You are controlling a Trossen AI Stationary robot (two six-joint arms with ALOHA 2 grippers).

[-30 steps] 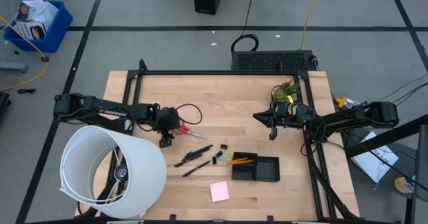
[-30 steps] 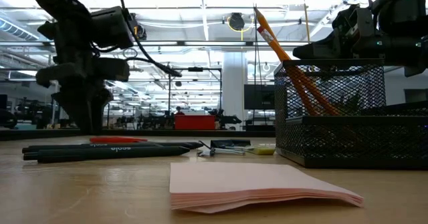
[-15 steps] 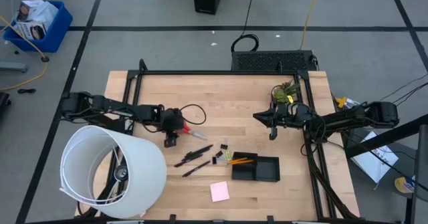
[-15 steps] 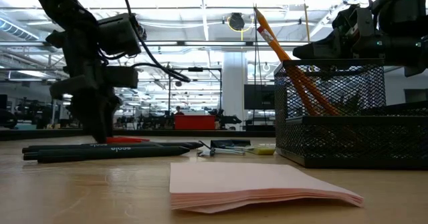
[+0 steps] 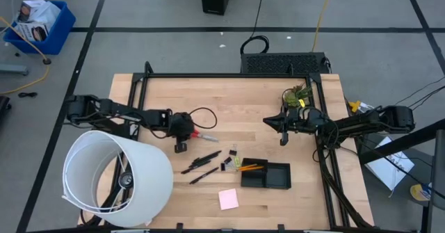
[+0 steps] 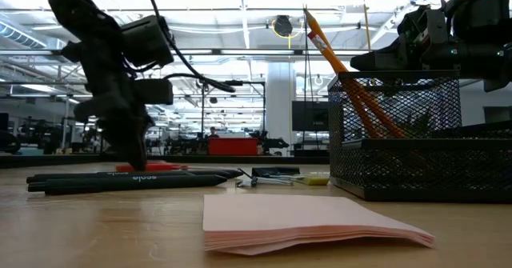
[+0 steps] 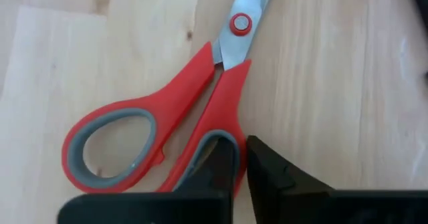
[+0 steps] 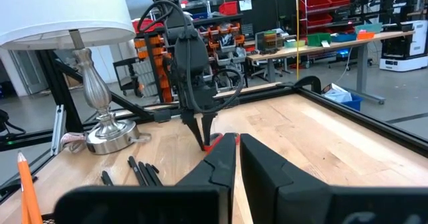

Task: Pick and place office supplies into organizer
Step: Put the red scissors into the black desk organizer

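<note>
Red-handled scissors [image 7: 200, 110] lie flat on the wood at mid-left [image 5: 201, 133]. My left gripper [image 7: 242, 150] points steeply down at their handle end [image 6: 138, 158] and is shut on it. Black pens [image 5: 201, 162] and small black clips [image 5: 231, 151] lie right of the scissors, nearer the front edge. The black organizer [image 5: 268, 176] stands further right with an orange pencil [image 5: 250, 167] leaning in it. The pink pad [image 5: 228, 199] rests flat near the front edge. My right gripper [image 5: 268, 122] hangs shut and level over the table's right half. My left gripper has the rim of one handle loop [image 7: 235, 127] of the scissors pinched between its fingers. One finger [image 7: 217, 170] stands inside the loop and the other [image 7: 267, 174] outside on the wood. The fingers come slanting down from the table's left. The scissors lie flat on the table.
A large white lampshade on a metal lamp [image 5: 115, 177] fills the near left corner beside my left arm. A small potted plant [image 5: 295, 94] stands at the far right. A black frame [image 5: 208, 76] edges the table. Bare wood lies between the two grippers.
My left gripper has gone toward the table's right edge and down onto the scissors' handle end. It has shut there on one handle loop. The scissors have shifted a little toward the table's right.
</note>
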